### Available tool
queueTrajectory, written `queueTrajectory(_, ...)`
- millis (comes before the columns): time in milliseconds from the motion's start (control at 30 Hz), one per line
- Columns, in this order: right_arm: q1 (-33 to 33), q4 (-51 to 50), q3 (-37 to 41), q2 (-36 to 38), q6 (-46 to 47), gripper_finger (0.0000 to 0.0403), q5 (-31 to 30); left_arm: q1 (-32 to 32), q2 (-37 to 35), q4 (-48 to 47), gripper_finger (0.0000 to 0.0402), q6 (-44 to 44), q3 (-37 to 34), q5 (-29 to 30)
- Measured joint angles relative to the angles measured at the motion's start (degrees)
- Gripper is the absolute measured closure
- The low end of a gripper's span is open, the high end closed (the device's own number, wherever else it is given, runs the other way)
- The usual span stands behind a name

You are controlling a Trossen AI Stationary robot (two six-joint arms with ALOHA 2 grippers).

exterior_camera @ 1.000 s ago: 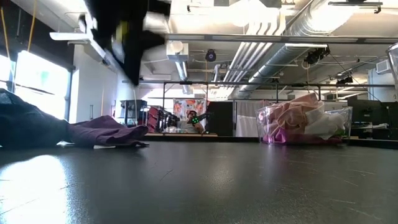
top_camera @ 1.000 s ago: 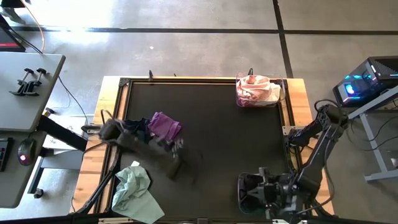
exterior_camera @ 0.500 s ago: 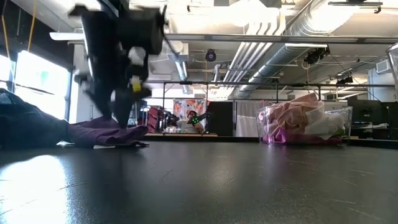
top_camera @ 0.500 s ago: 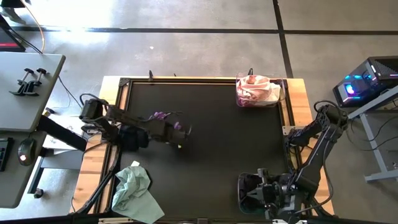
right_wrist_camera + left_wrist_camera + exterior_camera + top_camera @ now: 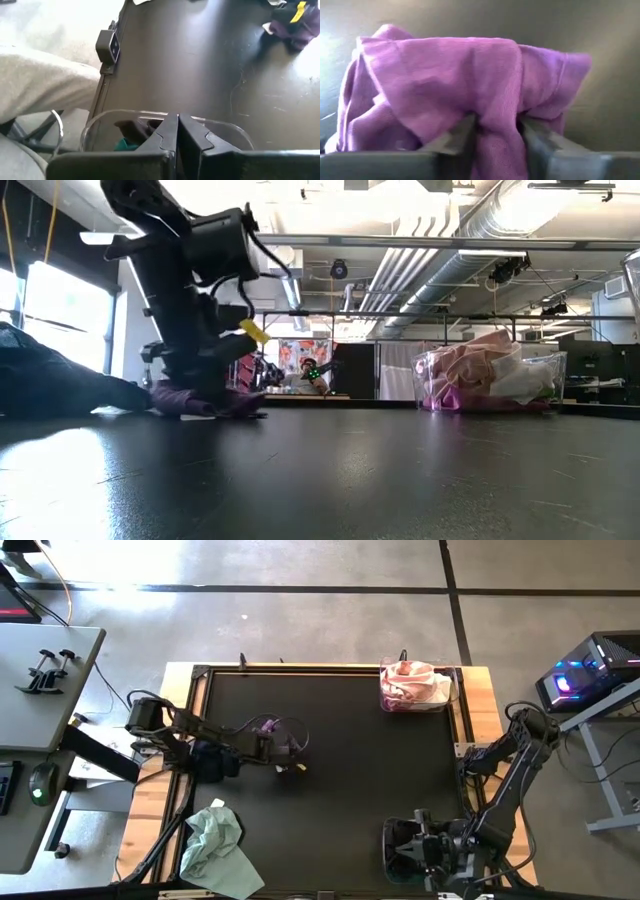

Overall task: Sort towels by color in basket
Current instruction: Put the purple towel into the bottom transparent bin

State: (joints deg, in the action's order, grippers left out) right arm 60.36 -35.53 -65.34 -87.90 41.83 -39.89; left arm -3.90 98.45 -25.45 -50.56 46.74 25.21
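Lying beside the purple towel (image 5: 266,728) on the dark desk (image 5: 360,770) are a dark cloth (image 5: 212,758), just to its left under the left arm, and a pale mint cloth (image 5: 213,843) well apart at the near left edge. A clear basket (image 5: 415,686) of pink and white towels stands at the far right corner, and another clear basket (image 5: 402,848) sits at the near right under the right gripper (image 5: 177,131), whose fingers are pressed together and hold nothing. The high view shows only a scrap of purple around the left gripper (image 5: 283,745); the left wrist view shows the towel bunched into soft folds, with a fold pinched between the two fingers (image 5: 451,145). The low view shows the towel resting on the desk beneath that gripper.
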Motion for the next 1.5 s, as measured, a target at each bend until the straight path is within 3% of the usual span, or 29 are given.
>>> queueTrajectory(100, -0.2, -0.2, 0.0, 0.0, -1.9, 0.0402, 0.3, -1.7, 0.1, 5.3, 0.0364, 2.8, 0.0, -1.5)
queueTrajectory(167, -0.6, -0.3, 0.0, 0.0, -1.9, 0.0402, 1.1, -3.2, 0.2, 10.0, 0.0389, 4.7, -0.1, -2.4)
queueTrajectory(367, -2.6, -2.6, 0.0, 0.0, -1.8, 0.0402, 2.2, -8.2, 0.6, 25.7, 0.0387, 10.5, -0.3, -3.4)
queueTrajectory(467, -3.5, -3.2, 1.5, 0.0, -1.0, 0.04, -2.2, -11.3, 0.5, 33.2, 0.0397, 13.8, -0.3, -2.1)
queueTrajectory(533, -4.7, -4.5, 3.7, 0.0, 0.9, 0.0388, -5.3, -13.4, 0.5, 37.6, 0.0397, 18.4, -0.3, -0.9)
queueTrajectory(667, -8.9, -2.7, 8.9, 0.3, 2.9, 0.034, -5.6, -17.5, 0.5, 44.5, 0.0397, 26.2, -0.3, 3.1)
queueTrajectory(800, -13.4, 7.5, 13.1, 0.4, -2.5, 0.0273, -5.3, -20.6, 0.5, 51.5, 0.0397, 30.8, -0.2, 7.8)
queueTrajectory(1033, -19.2, 40.3, 18.8, 0.4, -30.9, 0.0169, -3.0, -24.4, 0.4, 62.5, 0.0397, 36.6, -0.2, 11.4)
queueTrajectory(1133, -20.0, 54.0, 20.7, 0.4, -43.2, 0.0156, -0.2, -25.4, 0.4, 66.0, 0.0397, 37.8, -0.2, 11.6)
queueTrajectory(1233, -21.4, 64.6, 22.0, 0.1, -48.5, 0.0154, -1.5, -26.1, 0.4, 69.3, 0.0397, 39.0, -0.2, 11.7)
queueTrajectory(1500, -26.6, 73.8, 20.1, -5.9, -53.0, 0.0155, -1.8, -26.3, 0.3, 75.5, 0.0397, 43.8, 1.5, 11.8)
